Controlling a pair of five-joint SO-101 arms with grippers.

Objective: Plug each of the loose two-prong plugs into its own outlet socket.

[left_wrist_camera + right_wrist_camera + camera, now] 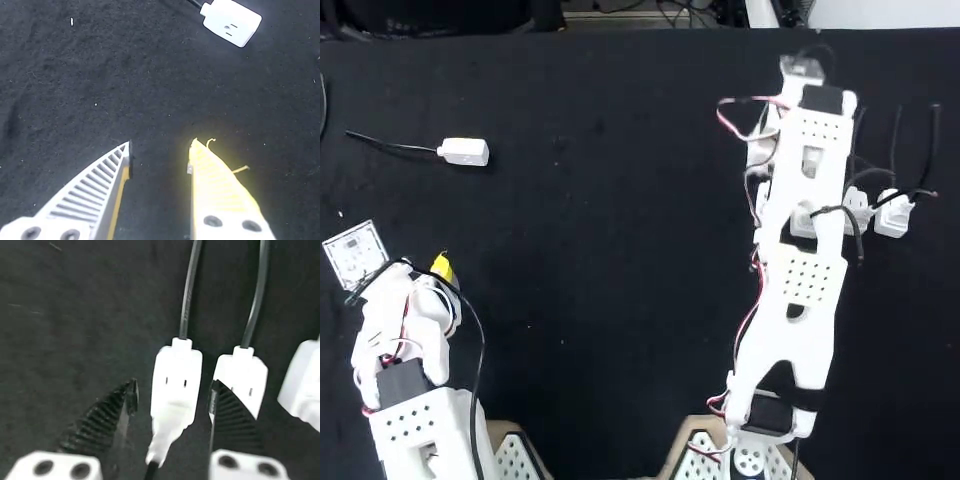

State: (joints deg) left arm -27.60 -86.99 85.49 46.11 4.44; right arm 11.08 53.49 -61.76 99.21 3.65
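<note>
From above, the left gripper [425, 272] sat at the table's [620, 200] near left, a lone socket [465, 151] well beyond it, while the right arm [800, 290] stretched out to corded white pieces [893, 216] on the far right. At the left wrist, the left gripper [161, 145] stood spread over the table, the lone socket [231, 21] ahead and well apart. At the right wrist, the right gripper [174, 386] stood spread on either side of a socket [177, 367] with a plug [162, 440] touching its end, whether fully seated I could not tell, and a second socket [242, 380] lay just beside.
</note>
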